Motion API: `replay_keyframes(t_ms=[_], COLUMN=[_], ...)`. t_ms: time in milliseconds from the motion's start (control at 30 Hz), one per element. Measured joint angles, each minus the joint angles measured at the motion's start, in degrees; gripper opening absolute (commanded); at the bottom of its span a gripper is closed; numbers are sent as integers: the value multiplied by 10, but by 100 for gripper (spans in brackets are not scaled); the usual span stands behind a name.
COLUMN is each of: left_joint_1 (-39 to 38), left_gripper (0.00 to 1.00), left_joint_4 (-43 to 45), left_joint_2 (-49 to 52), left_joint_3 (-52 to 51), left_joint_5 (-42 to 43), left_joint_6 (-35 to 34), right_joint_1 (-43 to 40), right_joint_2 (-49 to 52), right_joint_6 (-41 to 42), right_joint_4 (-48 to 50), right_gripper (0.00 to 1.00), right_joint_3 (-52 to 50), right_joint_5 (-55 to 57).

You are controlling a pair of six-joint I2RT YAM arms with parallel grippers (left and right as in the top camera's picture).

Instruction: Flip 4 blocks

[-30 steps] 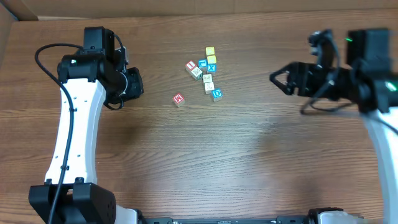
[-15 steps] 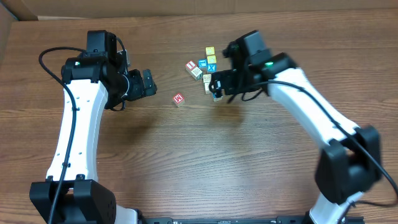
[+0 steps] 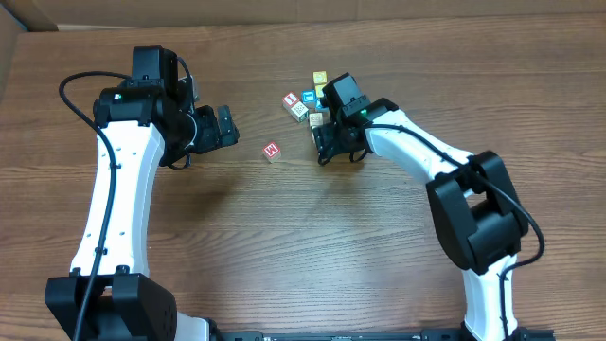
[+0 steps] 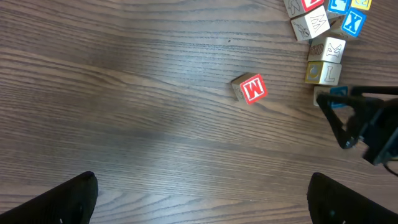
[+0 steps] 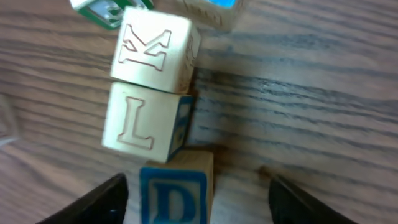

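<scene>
The red block with a white M (image 3: 272, 151) (image 4: 252, 89) lies alone on the table. My left gripper (image 3: 225, 127) (image 4: 202, 208) hovers to its left, open and empty. The blue D block (image 5: 176, 194) (image 4: 334, 93) stands between the fingers of my right gripper (image 3: 328, 144) (image 5: 198, 190). These jaws are open: the left finger is close to the block, the right finger well apart from it. Two cream blocks, K (image 5: 155, 53) (image 4: 328, 48) and L (image 5: 143, 124) (image 4: 323, 73), sit in a row just beyond the D block. In the overhead view the right gripper hides the D block.
More cubes cluster behind the row: a blue X cube (image 4: 352, 22), a cream one (image 4: 311, 25), a red one (image 3: 291, 98) and a yellow one (image 3: 320, 78). The right arm (image 3: 417, 152) stretches across from the right. Bare wood table (image 3: 284, 237) lies in front.
The right arm swung in from the right edge and came down over the D block. The left gripper opened.
</scene>
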Motion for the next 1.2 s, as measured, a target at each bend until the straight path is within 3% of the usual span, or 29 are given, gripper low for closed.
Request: replay_keyframes(t_ms=[100,200,533,867,1200], left_joint_1=[0,0,0,0,0], left_gripper=[100,100,100,100,100], left_joint_4=[0,0,0,0,0], left_joint_2=[0,0,0,0,0], left_joint_3=[0,0,0,0,0], left_joint_5=[0,0,0,0,0], left_joint_6=[0,0,0,0,0], right_joint_1=[0,0,2,47,129], right_joint_2=[4,4,-20,-192,-196], right_joint_6=[1,10,27,135,254], right_joint_4=[3,4,-121,-304,-261], right_gripper=[45,37,33,33,33], right_joint_3=[0,1,29,53,-45], right_joint_5=[2,2,2,2,17])
